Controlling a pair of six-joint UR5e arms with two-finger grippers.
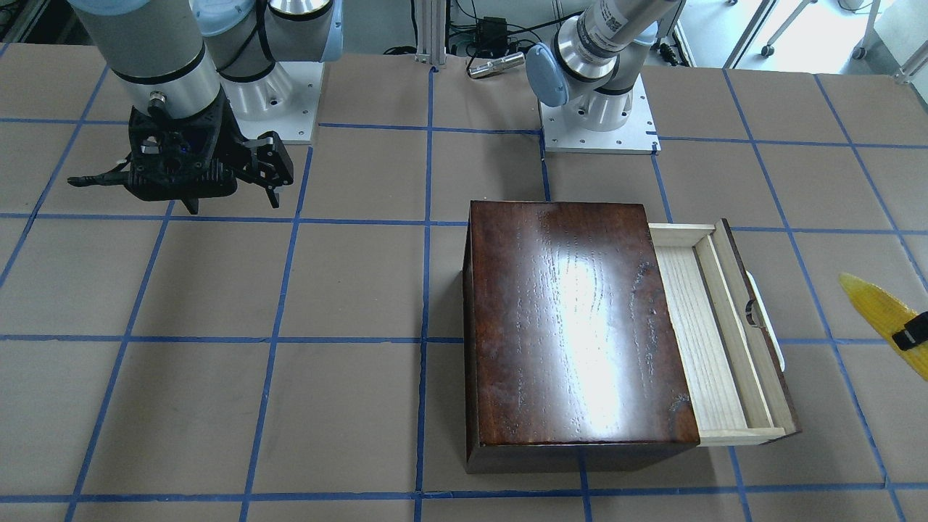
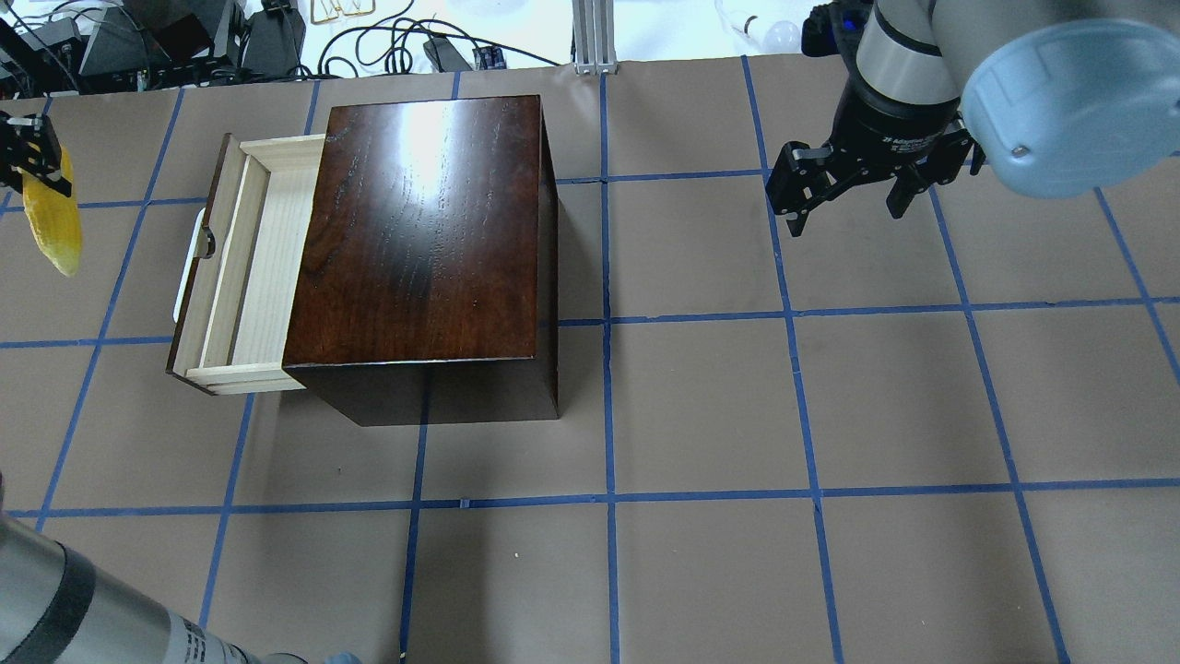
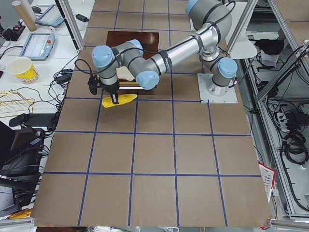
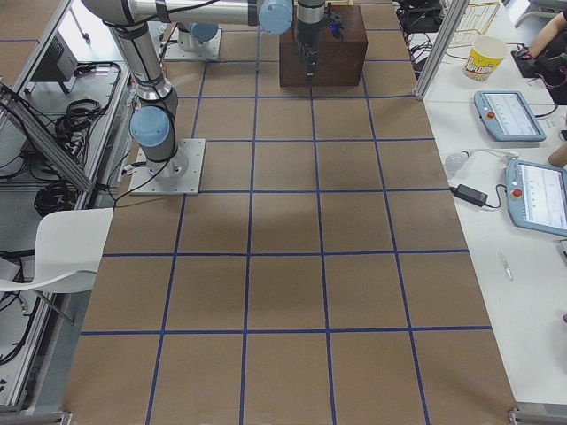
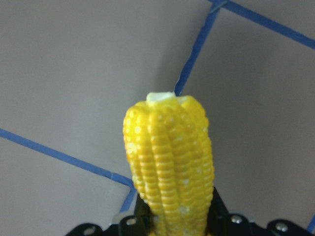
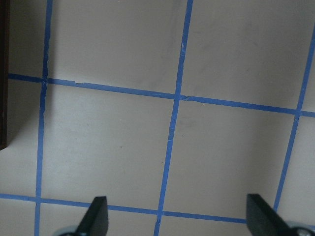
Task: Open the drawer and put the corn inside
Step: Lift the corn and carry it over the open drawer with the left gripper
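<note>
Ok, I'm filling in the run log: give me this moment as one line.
drawer: partly open, visible part empty | corn: in left pincer, outside drawer, handle side | right pincer: open, holding nothing

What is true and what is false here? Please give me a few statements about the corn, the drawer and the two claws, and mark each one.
1. The drawer is pulled partly out of the dark box. True.
2. The corn lies in the drawer. False: the drawer is empty. The left gripper holds the corn in the air, out past the drawer's handle side.
3. The right gripper is open and holds nothing. True.
4. The right gripper grips the drawer's white handle. False: it hangs over bare table on the box's other side, away from the handle.
</note>
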